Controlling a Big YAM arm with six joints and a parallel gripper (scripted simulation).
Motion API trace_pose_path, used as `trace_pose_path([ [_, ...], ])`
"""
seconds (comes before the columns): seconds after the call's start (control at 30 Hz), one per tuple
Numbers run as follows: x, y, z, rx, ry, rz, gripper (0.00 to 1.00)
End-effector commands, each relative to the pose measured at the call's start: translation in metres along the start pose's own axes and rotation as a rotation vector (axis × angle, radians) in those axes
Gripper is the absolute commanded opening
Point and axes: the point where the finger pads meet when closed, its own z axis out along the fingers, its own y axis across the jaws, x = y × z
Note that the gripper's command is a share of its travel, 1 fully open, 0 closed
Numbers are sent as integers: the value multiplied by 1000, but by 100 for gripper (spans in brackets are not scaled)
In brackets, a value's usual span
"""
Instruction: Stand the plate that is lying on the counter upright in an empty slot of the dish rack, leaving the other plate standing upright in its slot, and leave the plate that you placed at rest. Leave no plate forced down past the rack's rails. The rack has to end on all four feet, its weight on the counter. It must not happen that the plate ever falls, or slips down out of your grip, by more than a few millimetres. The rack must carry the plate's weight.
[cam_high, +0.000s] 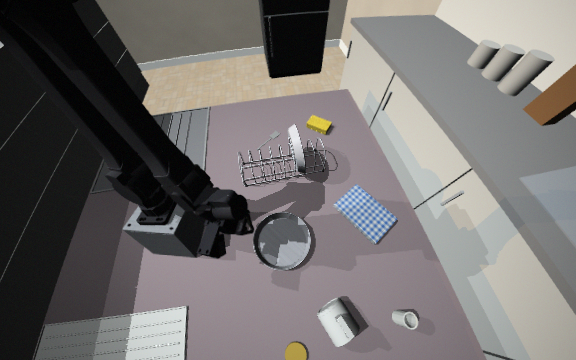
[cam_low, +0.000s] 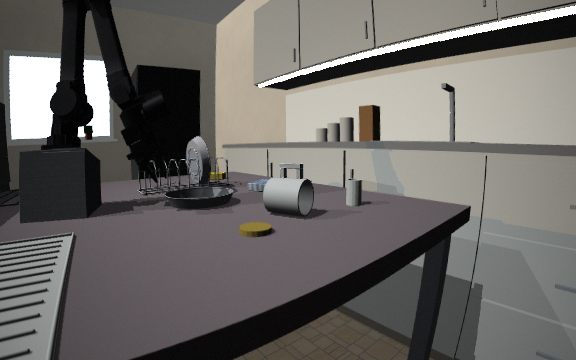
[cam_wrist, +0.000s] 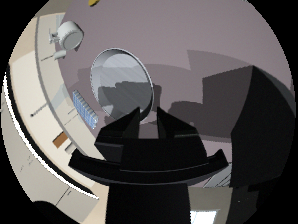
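Note:
A dark-rimmed grey plate (cam_high: 282, 241) lies flat on the purple counter, in front of the wire dish rack (cam_high: 280, 162). It also shows in the exterior view (cam_low: 200, 194) and the wrist view (cam_wrist: 120, 83). A white plate (cam_high: 296, 145) stands upright in a slot near the rack's right end; the slots to its left are empty. My gripper (cam_high: 246, 223) hangs low at the lying plate's left rim. In the wrist view the fingers stand a narrow gap apart, with the rim just beyond the tips and nothing held between them.
The arm's black base block (cam_high: 167, 235) stands left of the plate. A blue checked cloth (cam_high: 365, 212) lies to the right, a yellow sponge (cam_high: 319, 124) behind the rack. A tipped mug (cam_high: 339, 322), a small cup (cam_high: 405, 318) and a yellow disc (cam_high: 296, 351) lie nearer the front.

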Motion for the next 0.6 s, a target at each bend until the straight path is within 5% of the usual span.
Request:
trace_pose_path([
  [0.0,2,-5,8,7,2,5,26],
  [0.57,2,-10,15,14,2,6,26],
])
